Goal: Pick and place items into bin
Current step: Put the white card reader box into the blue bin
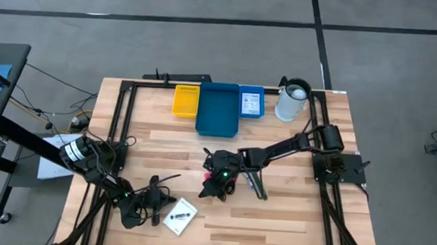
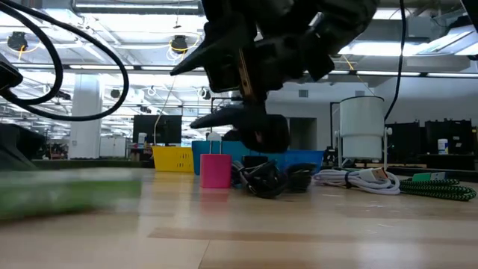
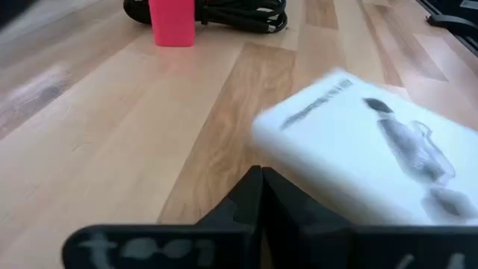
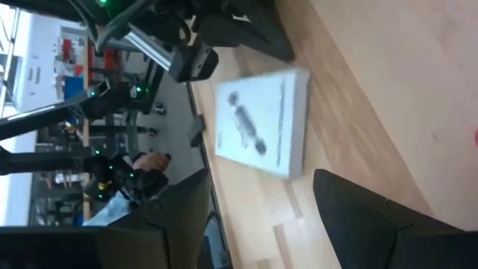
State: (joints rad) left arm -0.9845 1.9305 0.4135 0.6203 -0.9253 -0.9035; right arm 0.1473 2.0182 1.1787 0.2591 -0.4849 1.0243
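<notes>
The white printed packet [image 1: 181, 215] lies flat near the table's near edge, and it also shows in the left wrist view [image 3: 366, 157] and the right wrist view [image 4: 261, 123]. My left gripper [image 1: 146, 208] sits low beside the packet's left side, its fingers shut [image 3: 261, 190]. A pink-red block [image 2: 215, 170] stands upright next to black coiled cables [image 2: 265, 179]. My right gripper [image 1: 216, 185] hovers above them, open [image 4: 261, 217], holding nothing. A green braided cable lies right of it. My left gripper's shut fingertips [image 3: 258, 187] stand right at the far corner of the white packet [image 3: 299, 179], low over the table. I cannot tell whether they touch it.
At the table's far edge sit a yellow bin [image 1: 186, 100], a larger blue bin [image 1: 219, 107], a small blue labelled bin [image 1: 252, 102] and a white jug [image 1: 292, 100]. A white cable [image 2: 358, 178] and a green braided cable [image 2: 441, 188] lie to the right. Black frame rails run along both sides.
</notes>
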